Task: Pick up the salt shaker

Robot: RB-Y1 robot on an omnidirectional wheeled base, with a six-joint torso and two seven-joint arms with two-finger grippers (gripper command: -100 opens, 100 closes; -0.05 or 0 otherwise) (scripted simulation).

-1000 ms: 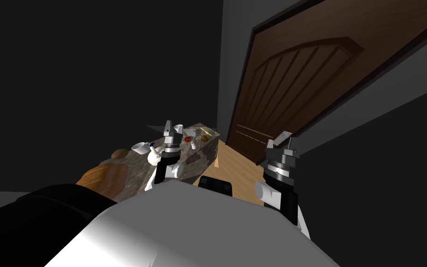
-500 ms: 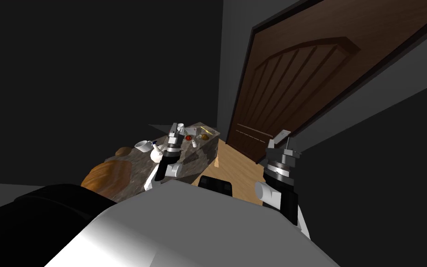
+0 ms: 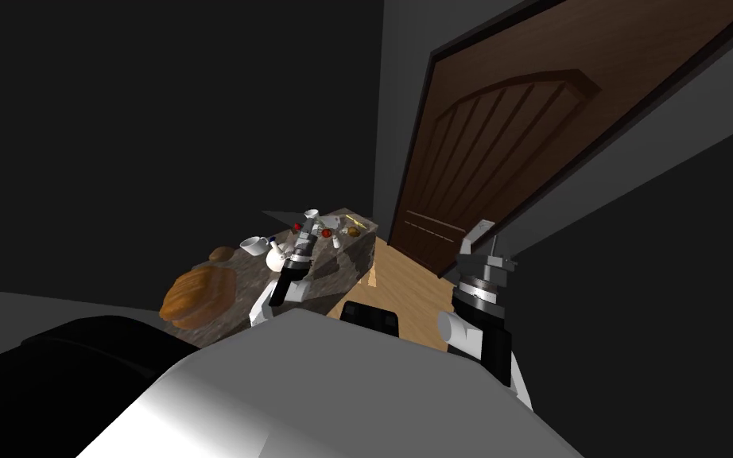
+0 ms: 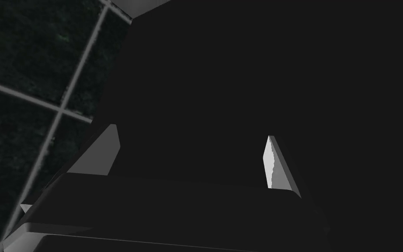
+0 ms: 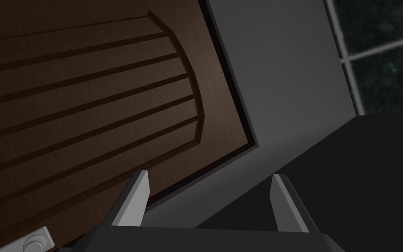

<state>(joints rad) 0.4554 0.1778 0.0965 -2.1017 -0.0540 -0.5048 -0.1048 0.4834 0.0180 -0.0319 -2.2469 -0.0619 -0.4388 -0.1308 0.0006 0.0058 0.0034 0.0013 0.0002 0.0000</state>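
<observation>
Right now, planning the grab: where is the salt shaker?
Head view: the salt shaker stands on the mottled table ahead on my left, just right of the left gripper, beside a small red thing.

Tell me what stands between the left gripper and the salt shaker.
A small red thing. In the head view the open left gripper hangs above the table, and the small white salt shaker stands just beside it, a small red thing between. The red thing sits close by the shaker, on that line.

Dim room; dark brown panelled door [image 3: 508, 151], grey wall [image 5: 283, 87], wood floor [image 3: 405, 286].
</observation>
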